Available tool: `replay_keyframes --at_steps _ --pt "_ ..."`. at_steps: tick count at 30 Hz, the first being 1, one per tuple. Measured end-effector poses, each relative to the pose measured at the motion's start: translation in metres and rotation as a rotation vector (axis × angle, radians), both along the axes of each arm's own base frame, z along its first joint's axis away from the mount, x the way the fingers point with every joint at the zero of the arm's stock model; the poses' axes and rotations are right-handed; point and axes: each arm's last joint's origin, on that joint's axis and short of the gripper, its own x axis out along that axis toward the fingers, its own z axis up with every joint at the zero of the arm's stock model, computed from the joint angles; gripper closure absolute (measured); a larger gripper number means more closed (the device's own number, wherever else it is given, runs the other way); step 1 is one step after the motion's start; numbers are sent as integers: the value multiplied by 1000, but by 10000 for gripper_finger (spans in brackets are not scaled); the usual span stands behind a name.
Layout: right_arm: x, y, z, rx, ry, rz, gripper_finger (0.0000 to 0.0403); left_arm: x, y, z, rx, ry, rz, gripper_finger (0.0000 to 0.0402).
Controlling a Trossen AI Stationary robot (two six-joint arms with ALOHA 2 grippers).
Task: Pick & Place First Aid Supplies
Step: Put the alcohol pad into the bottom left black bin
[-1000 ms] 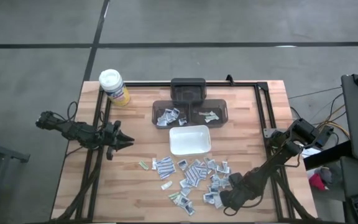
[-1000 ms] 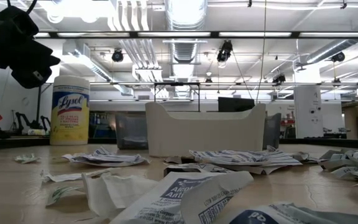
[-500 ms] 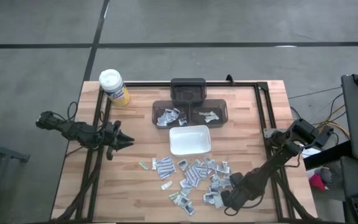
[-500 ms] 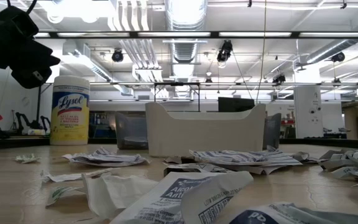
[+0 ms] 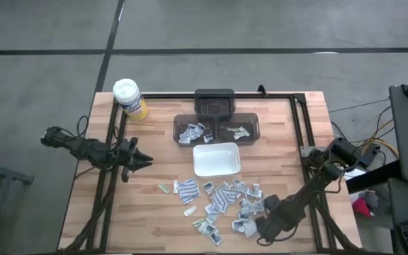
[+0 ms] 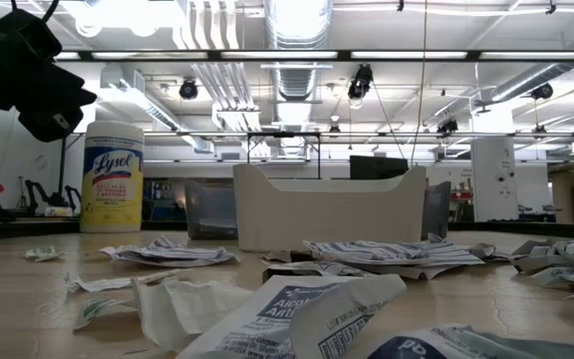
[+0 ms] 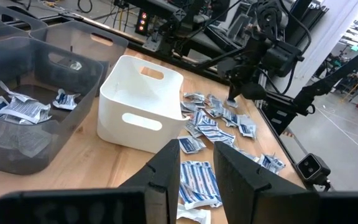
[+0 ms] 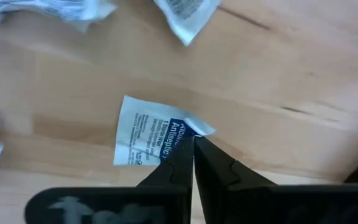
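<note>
Many small white-and-grey packets (image 5: 222, 202) lie scattered flat on the wooden table's near middle. My right gripper (image 5: 263, 225) stands over their near right end, pointing steeply down. It is shut on one white packet with blue print (image 8: 145, 137). My left gripper (image 5: 144, 161) waits at the table's left, open, with nothing between its fingers (image 7: 166, 177). It points toward the white tray (image 5: 216, 159). My right gripper pinches the packet's curled edge near one corner (image 8: 185, 132) between its two fingertips. The fingers come from above, slanting down. That edge is raised at the fingers. Whether the rest of the packet is clear of the table, I cannot tell.
Two grey bins (image 5: 217, 129) holding a few packets stand behind the white tray, with a third dark bin (image 5: 214, 103) beyond them. A yellow canister with a white lid (image 5: 129, 98) stands at the far left corner. A black frame rail (image 5: 299, 134) runs along the table's right side.
My right gripper has tipped a little where it stands over the near right packets. The other packets lie as before.
</note>
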Motion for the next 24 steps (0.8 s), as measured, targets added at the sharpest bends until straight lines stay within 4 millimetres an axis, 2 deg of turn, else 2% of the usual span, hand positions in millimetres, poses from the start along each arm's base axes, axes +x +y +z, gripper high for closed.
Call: replay_keyframes --at_steps 8,17,24 --pt "11 9 16 13 -109 82 395 0 0 1 -9 -15 0 310" --pt "26 14 36 -112 -353 119 395 2 -1 15 -64 -146 1 310" --pt "42 17 57 -250 -577 76 395 2 -1 30 -124 -295 0 310"
